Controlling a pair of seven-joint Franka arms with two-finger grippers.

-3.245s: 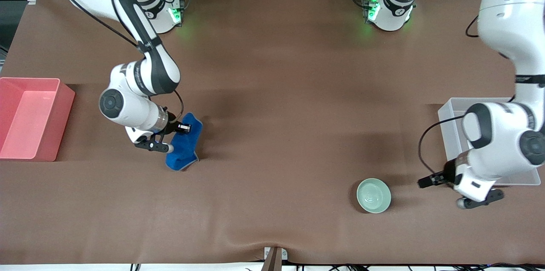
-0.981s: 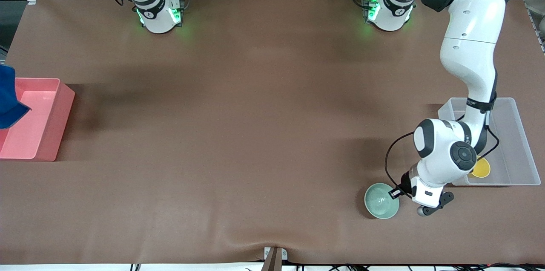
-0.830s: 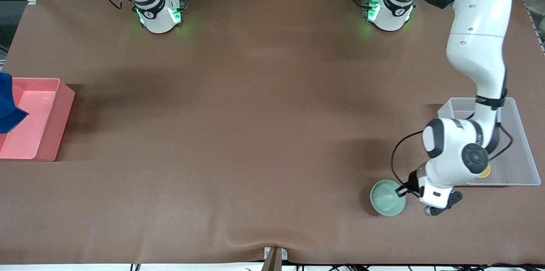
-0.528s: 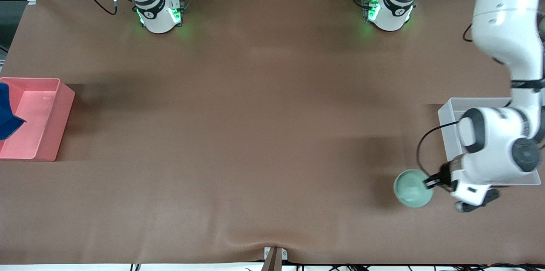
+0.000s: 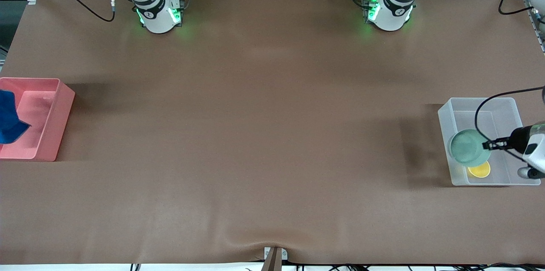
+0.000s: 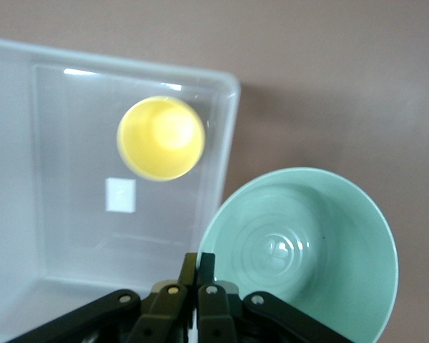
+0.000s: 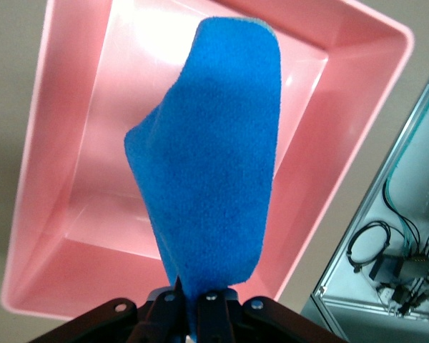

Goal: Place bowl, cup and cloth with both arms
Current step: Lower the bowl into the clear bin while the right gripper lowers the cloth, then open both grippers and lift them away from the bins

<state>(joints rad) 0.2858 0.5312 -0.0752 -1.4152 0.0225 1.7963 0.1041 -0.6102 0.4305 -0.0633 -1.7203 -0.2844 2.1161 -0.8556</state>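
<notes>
- The desk (image 5: 264, 134) carries a pink bin (image 5: 47, 134) at my right arm's end and a clear bin (image 5: 445, 134) at my left arm's end.
- My right end effector (image 7: 196, 300) is clamped on the blue cloth (image 7: 211, 164), which hangs over the pink bin.
- My left end effector (image 6: 198, 275) pinches the green bowl (image 6: 300, 246) by its rim, over the clear bin's edge.
- The yellow cup (image 6: 161, 138) stands inside the clear bin.
</notes>
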